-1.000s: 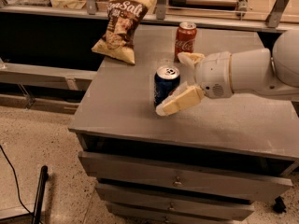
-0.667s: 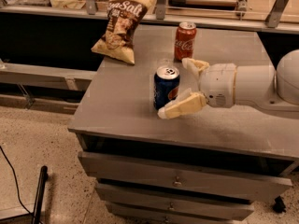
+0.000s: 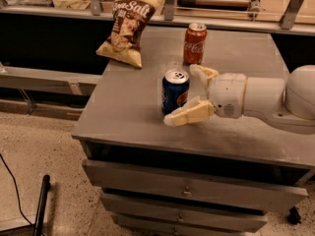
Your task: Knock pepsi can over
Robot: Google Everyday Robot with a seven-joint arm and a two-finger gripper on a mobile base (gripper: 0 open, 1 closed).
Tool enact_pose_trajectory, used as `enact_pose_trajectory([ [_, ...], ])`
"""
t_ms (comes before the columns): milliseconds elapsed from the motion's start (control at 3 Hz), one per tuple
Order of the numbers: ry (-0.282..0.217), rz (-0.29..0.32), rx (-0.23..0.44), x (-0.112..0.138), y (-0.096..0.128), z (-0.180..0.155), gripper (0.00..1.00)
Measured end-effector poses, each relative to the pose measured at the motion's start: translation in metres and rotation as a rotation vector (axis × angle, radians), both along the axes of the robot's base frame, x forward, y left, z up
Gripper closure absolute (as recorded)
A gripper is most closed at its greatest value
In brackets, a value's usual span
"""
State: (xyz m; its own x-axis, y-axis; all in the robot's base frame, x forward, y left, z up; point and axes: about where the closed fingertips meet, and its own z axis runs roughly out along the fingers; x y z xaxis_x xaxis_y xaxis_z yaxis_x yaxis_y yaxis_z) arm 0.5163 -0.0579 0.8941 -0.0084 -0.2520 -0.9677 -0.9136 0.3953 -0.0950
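1. Two cans and one snack bag sit on the grey worktop (image 3: pixel 133 117).
2. Pepsi can (image 3: pixel 175 92): dark blue w/ silver top, upright, approx mid-worktop and nearer the front edge than the other items. Logo faces front-right. Can't tell whether the top is opened, and contents aren't visible.
3. Pincer (image 3: pixel 183 95): cream-coloured, comes in from the right and is spread wide w/ the pepsi can btwn its fingers. Near finger (image 3: pixel 189 115) lies low across the front of the can's base, tip just past the can's left side. Far finger (image 3: pixel 204 74) sits behind and to the right of the can, about level w/ its top. Can't tell if either finger actually touches the can.
4. Arm (image 3: pixel 266 100): white and thick, runs off the right edge, held just above the worktop.
5. Coca-Cola can (image 3: pixel 195 44): red, upright, behind the pepsi can and a bit to its right, apart from it and just beyond the far finger.
6. Chip bag (image 3: pixel 129 28): yellow-brown, at the back-left corner, top propped against the rail (image 3: pixel 216 23) behind, lower end on the worktop. Contents hidden.
7. Drawers (image 3: pixel 187 186) under the worktop: stacked and pushed in, so what's inside isn't visible.
8. Floor (image 3: pixel 44 146): speckled, w/ a black cable (image 3: pixel 12 181) at lower left.
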Motion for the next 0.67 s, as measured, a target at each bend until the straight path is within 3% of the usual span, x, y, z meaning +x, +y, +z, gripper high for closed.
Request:
enact_pose_trajectory([
  [667, -0.048, 0.061, 0.057, 0.002, 0.019, 0.002, 0.01],
])
